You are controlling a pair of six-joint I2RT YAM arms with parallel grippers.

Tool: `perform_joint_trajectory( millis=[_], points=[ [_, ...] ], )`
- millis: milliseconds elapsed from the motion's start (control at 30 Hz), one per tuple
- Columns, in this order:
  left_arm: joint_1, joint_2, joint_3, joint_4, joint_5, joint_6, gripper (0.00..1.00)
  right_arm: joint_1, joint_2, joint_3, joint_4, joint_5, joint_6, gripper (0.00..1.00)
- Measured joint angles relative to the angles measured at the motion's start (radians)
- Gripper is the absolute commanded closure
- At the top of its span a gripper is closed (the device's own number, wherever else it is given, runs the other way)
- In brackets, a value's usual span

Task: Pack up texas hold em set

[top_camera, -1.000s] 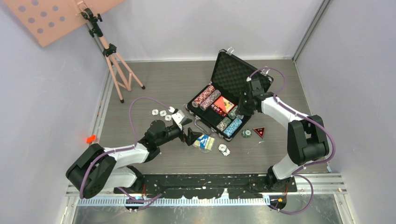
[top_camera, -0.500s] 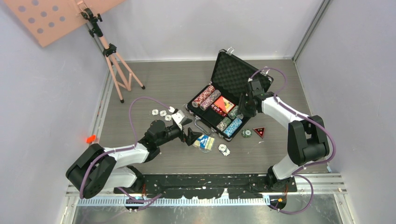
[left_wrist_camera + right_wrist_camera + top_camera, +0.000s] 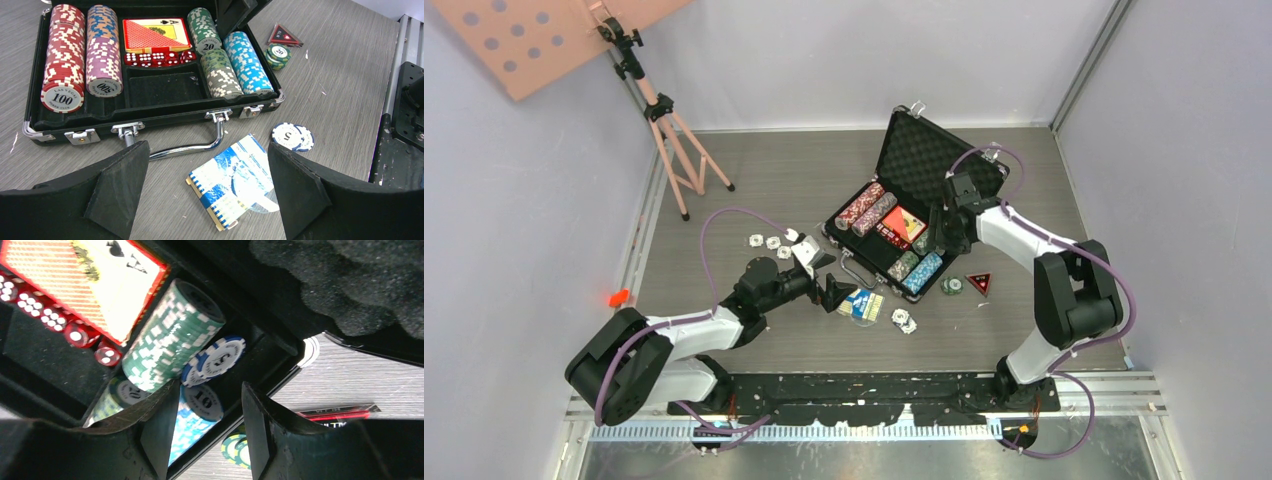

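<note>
Top external view: the case (image 3: 876, 252) lies open on the table (image 3: 774, 180), at about 1 o'clock from the table's middle, with its foam lid (image 3: 921, 165) raised at the far side. The tripod (image 3: 669, 130) stands at 11 o'clock. Three white chips (image 3: 769, 241) lie at the case's 9 o'clock, well apart from it. The left gripper (image 3: 826, 277) sits at the case's 7 o'clock, just by the handle (image 3: 185, 147). Its jaws are wide apart and hold nothing. In the left wrist view, the blue deck (image 3: 232, 180) lies on the table between those jaws, at the handle's 5 o'clock. A loose 5 chip (image 3: 293, 136) lies at the deck's 2 o'clock. Inside the case, the red stack (image 3: 62, 55) and purple stack (image 3: 102, 50) fill the 9 o'clock end. The red deck (image 3: 156, 35) sits mid-case with the dice (image 3: 157, 57) in a row at its 6 o'clock. The green stack (image 3: 204, 30), camo stack (image 3: 220, 72) and blue stack (image 3: 245, 62) fill the 3 o'clock end. A green chip (image 3: 277, 54) and a red triangle (image 3: 285, 36) lie on the table outside that end. In the right wrist view, the right gripper (image 3: 209, 387) hangs over that same end, its jaws apart and gripping nothing. The blue stack's end shows in the gap. A tilted 5 chip (image 3: 215, 360) leans against the green stack just past the fingertips.
</note>
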Motion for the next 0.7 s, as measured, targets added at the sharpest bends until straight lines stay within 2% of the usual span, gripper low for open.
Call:
perform_joint_trajectory(
  millis=[167,333,700],
  points=[
    [0.0,0.0,0.0,0.0,0.0,0.0,0.09,-0.001,0.025,0.016,-0.026,0.024,-0.013,0.48],
    [0.0,0.0,0.0,0.0,0.0,0.0,0.09,0.002,0.045,0.036,-0.032,0.013,-0.026,0.64],
    [0.0,0.0,0.0,0.0,0.0,0.0,0.09,0.01,0.045,0.037,-0.022,0.013,-0.02,0.76]
  ],
)
